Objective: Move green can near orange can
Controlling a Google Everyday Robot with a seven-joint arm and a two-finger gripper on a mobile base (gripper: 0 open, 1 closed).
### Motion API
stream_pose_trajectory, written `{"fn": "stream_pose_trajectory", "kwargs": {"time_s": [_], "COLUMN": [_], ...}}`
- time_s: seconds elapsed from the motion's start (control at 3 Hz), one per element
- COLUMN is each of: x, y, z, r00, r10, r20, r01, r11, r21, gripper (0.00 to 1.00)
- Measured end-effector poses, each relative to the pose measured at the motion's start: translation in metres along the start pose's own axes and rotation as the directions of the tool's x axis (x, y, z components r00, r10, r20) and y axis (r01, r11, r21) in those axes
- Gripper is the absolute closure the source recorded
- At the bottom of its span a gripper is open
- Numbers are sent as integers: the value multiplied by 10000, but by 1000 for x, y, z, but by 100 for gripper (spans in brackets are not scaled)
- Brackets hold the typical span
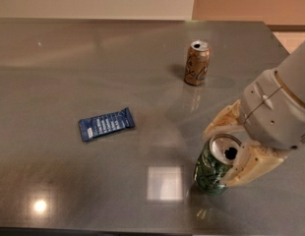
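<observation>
The green can (210, 175), dark green with pale swirls and an open silver top, is held slightly up near the table's front right. My gripper (232, 147) comes in from the right, and its cream fingers (246, 167) are closed against both sides of the can's upper part. The orange can (197, 63), orange-brown with a silver top, stands upright farther back, well apart from the green can. The arm's grey body hides the table to the right of the green can.
A blue snack wrapper (106, 124) lies flat at the middle left of the grey table (69, 73). The table's front edge runs just below the green can. Its right edge lies behind my arm.
</observation>
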State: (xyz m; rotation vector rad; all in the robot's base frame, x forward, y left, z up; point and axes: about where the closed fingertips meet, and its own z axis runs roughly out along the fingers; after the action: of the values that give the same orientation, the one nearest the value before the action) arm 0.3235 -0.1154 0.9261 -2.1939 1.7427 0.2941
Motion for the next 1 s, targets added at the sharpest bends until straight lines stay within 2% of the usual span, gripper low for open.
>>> {"fn": "stream_pose_trajectory", "kwargs": {"time_s": [0.33, 0.67, 1.0], "x": [4, 21, 45], "y": [-31, -74, -119], "z": [-23, -41, -52], "r00": [9966, 9834, 9630], "r10": [826, 1812, 2685], "r20": [26, 100, 217], "r01": [-824, -1803, -2668], "r11": [9923, 9695, 9398], "r21": [922, 1661, 2135], "gripper": [100, 100, 100]}}
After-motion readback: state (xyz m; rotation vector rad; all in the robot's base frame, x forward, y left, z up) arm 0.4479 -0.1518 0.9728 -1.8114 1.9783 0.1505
